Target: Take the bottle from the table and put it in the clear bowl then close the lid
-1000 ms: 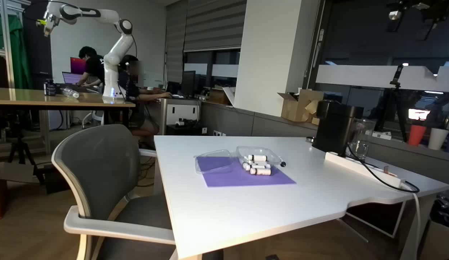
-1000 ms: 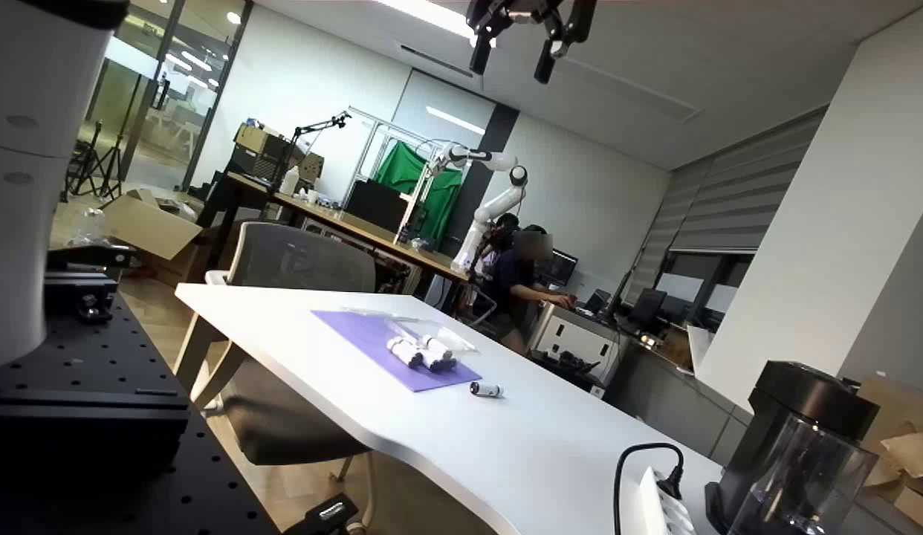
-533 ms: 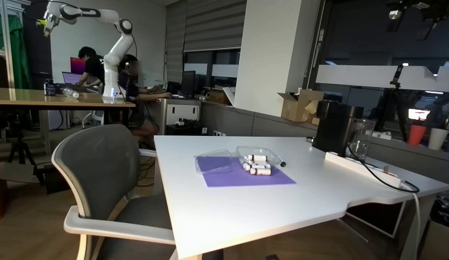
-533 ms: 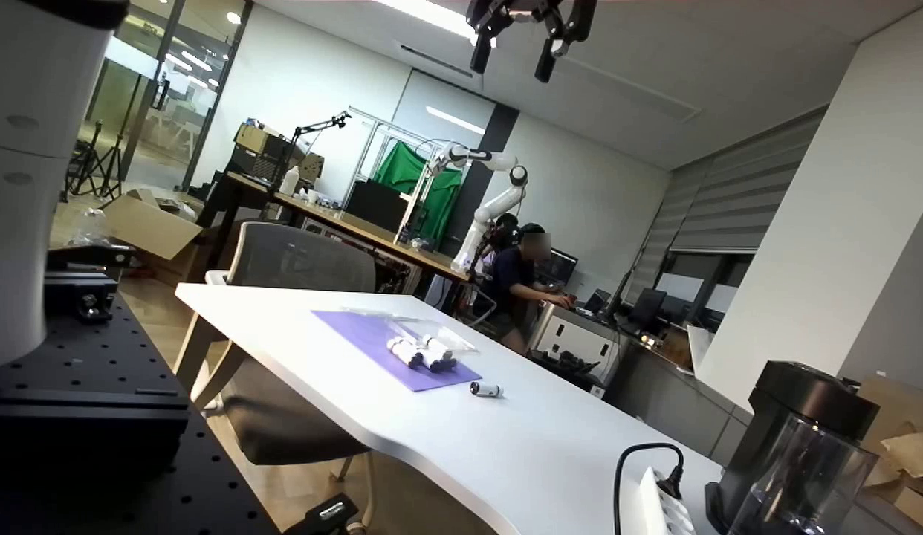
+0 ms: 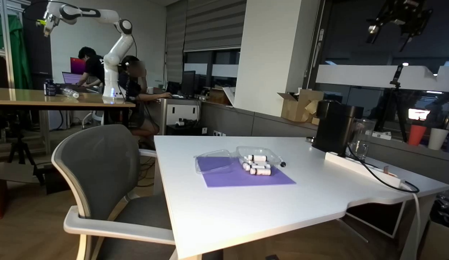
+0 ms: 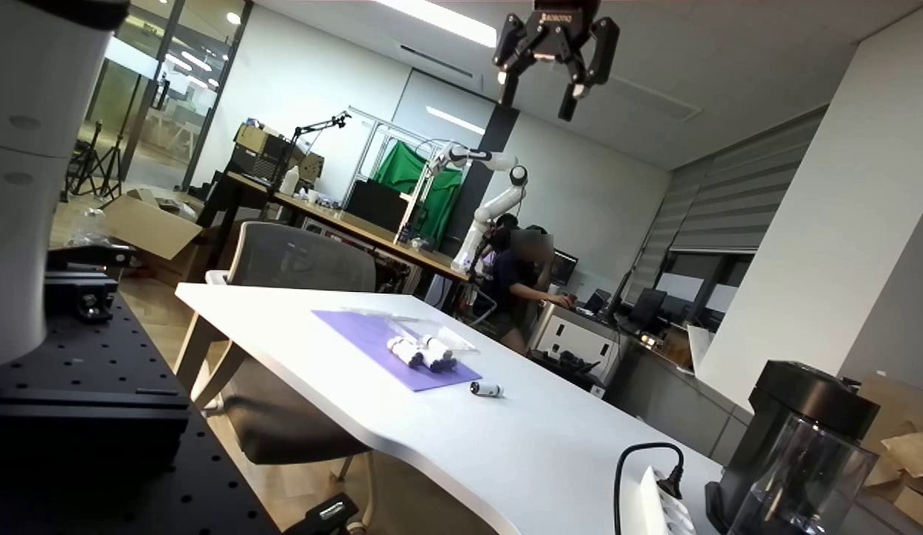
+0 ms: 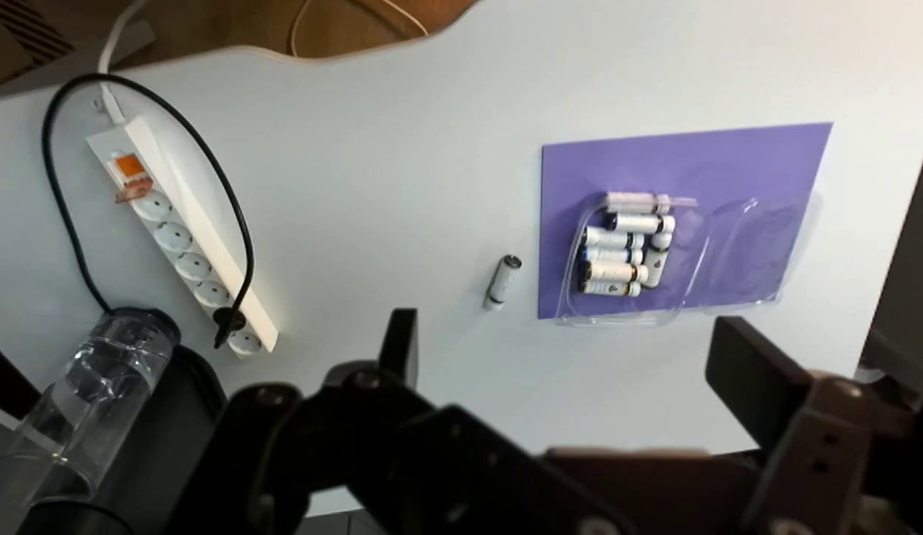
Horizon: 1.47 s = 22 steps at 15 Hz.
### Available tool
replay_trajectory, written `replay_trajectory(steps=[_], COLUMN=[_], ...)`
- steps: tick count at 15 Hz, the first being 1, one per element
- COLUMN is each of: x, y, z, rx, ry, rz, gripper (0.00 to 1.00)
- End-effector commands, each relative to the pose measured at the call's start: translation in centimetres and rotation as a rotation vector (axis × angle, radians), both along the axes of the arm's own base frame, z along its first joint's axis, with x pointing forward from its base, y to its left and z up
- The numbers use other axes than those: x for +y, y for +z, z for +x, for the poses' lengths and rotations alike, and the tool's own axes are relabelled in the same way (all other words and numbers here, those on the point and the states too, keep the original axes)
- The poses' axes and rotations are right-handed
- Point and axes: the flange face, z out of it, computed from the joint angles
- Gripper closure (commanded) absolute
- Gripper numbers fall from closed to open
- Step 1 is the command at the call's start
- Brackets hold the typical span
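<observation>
The gripper [image 6: 537, 105] hangs high above the white worktop [image 7: 402, 171], pointing down, its jaws spread wide apart. The bottle [image 7: 503, 282] lies on its side on the worktop, near the purple sheet [image 7: 617, 160] but off it; in the wrist view its dark round end is toward the top and tips slightly to the right. The clear bowl [image 7: 684, 271] sits on the sheet and holds several small bottles [image 7: 611, 256] with white or pale labels. Most of these lie side by side, and one lies crosswise by their capped ends. The lid [image 7: 762, 253] is open and lies just beside the bowl, on the side away from the lone bottle, its outer edge reaching slightly past the sheet; whether lid and bowl are joined is hard to make out. Toward the opposite end of the worktop is a white power strip [image 7: 183, 251] with a black cord [image 7: 224, 180] plugged into it, and just beside the strip stands a black machine [image 5: 333, 126] with a clear tank [image 6: 803, 475]. A grey chair [image 5: 99, 169] stands by the worktop's end nearest the lid. In both exterior views a white robot arm [image 5: 118, 50] stands on a wood-coloured desk [image 5: 25, 94] behind, two people [image 5: 93, 68] near it.
</observation>
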Motion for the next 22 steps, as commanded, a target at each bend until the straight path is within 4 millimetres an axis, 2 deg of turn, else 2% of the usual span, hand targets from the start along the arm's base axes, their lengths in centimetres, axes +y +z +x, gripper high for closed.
replay_trajectory(steps=[1,6,8,9,11,12,21,22], x=[-1.6,-2.8,-3.3,-2.5,-2.8,-2.9,-3.3,-3.7], y=[-3.0,-8.5,-11.0,-9.9,-11.9,-12.4,-11.9,-12.2], z=[7.5,16.9,20.2,16.4,19.0,19.8,20.1,20.8], rx=[-0.021,-0.036,0.059,0.001,0.044,0.053,0.055,0.063], ry=[-0.048,-0.179,-0.247,-0.171,-0.206,-0.214,-0.221,-0.202], rz=[0.021,0.034,0.023,0.025,0.022,0.020,0.022,0.039], gripper=[0.00,0.00,0.00,0.00,0.00,0.00,0.00,0.00])
